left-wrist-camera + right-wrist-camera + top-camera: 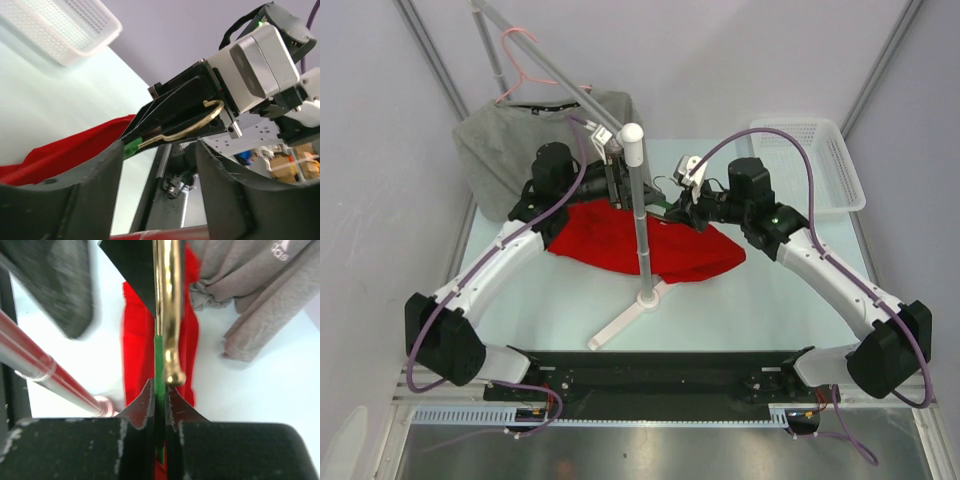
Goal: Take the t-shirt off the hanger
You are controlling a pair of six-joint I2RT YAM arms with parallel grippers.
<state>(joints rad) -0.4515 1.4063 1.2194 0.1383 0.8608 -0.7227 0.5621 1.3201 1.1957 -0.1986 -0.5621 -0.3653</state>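
The right pincer (160,400) is clamped shut on the thin green neck of the hanger (159,365), with the gold hook (169,315) running straight out ahead of its tips. The left pincer (159,146) faces it from just beside, its fingers wide apart and nothing between them. The red t-shirt (620,240) hangs from the hanger above the worktop (560,300), under and beyond the right pincer's tips, behind the stand's pole (640,220). A grey shirt (500,140) hangs well off behind the left pincer and plays no part here.

This looks like the pulling-out step: the hanger is secured by its neck, while the cloth seems to be still bunched about it. Whether one of the hanger's shoulders is free of the collar cannot be told. The next move likely calls for the left pincer to grip the red cloth and hold it, so that the right pincer can draw the hanger up and away through the neck opening without dragging the shirt along
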